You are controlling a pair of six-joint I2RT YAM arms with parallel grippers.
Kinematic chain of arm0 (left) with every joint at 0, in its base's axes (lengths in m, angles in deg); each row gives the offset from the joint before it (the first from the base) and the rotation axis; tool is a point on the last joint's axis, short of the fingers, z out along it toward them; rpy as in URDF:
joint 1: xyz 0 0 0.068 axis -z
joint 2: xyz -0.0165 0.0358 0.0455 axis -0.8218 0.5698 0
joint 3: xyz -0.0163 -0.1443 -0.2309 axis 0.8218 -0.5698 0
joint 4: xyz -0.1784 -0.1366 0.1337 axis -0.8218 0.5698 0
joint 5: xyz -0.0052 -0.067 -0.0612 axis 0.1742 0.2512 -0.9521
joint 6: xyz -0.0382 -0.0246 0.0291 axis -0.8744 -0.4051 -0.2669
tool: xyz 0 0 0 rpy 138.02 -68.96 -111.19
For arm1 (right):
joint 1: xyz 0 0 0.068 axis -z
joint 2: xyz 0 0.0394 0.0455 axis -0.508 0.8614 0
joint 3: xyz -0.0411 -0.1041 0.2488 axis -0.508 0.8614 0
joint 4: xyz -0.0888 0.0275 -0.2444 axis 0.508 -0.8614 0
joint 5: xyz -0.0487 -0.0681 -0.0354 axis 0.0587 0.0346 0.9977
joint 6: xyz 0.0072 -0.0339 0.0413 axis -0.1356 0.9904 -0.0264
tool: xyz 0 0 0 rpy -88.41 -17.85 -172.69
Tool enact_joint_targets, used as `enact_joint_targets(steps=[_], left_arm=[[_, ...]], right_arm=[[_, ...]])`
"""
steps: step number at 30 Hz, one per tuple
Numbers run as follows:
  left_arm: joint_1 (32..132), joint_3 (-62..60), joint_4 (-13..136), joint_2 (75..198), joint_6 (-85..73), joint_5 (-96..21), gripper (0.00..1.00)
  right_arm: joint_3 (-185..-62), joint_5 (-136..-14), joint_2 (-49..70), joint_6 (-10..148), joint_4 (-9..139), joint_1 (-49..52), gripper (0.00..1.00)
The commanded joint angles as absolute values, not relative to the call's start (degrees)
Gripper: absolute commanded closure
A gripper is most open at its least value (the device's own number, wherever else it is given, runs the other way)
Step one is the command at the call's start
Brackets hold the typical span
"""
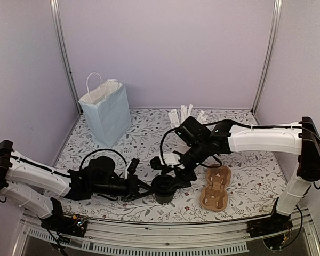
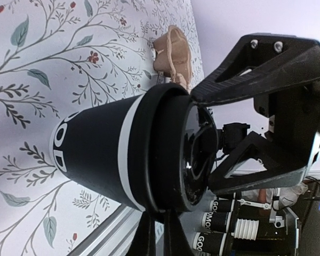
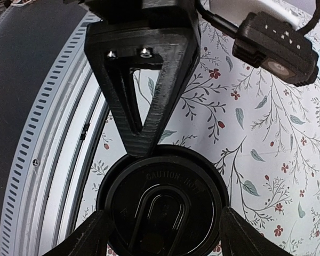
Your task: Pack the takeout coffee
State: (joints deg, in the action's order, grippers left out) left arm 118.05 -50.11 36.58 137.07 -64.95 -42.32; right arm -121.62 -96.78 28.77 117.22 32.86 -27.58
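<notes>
A: As you scan the bench [image 1: 245, 176] from its left side, what comes first?

B: A light blue paper bag [image 1: 106, 109] with handles, upright near the back left corner. In front of it, low over the floral cover, the left arm reaches rightward.

A: And the left end effector [image 1: 148, 187]?

B: Its fingers are drawn together to a point, closed on themselves. The tip touches the rim of the black lid [image 3: 162, 205].

A: Where is the takeout coffee [image 1: 163, 196]?

B: Upright on the bench, near the front edge and about mid-width, just right of that tip. It is a black cup with a white band under the lid and white lettering on its side. The lid sits on top of it.

A: The right end effector [image 1: 174, 180]?

B: It comes in from above and from the right. Its fingers [image 2: 266, 69] are closing on the lid, one on each side, both touching the lid's edge.

A: Further right?

B: A bundle of white wrapped sticks [image 1: 185, 113] stands at the back, well apart from the cup. A brown pulp cup carrier [image 1: 215, 188] lies flat near the cup on its right, not touching it. The cup stands outside the carrier's wells.
</notes>
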Motion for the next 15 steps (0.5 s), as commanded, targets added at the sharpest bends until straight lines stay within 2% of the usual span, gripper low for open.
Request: enact_joint_targets(steps=[1,6,11,15], left_arm=[[117.2,-51.8,45.3,145.6,-69.1,-43.5,1.0],[117.2,-54.4,41.6,150.0,-71.1,-46.4,1.0],[117.3,-41.8,59.0,143.9,-59.7,-38.4,1.0],[117.8,-37.1,67.4,137.6,-54.7,-31.8,1.0]], right_arm=[[-119.3,-102.2,35.5,119.8,29.0,-29.3,0.31],[-117.9,-101.0,36.7,119.8,29.9,-29.2,0.35],[-117.7,-101.0,35.0,119.2,30.4,-29.2,0.35],[-117.9,-101.2,33.4,118.7,30.8,-28.9,0.34]])
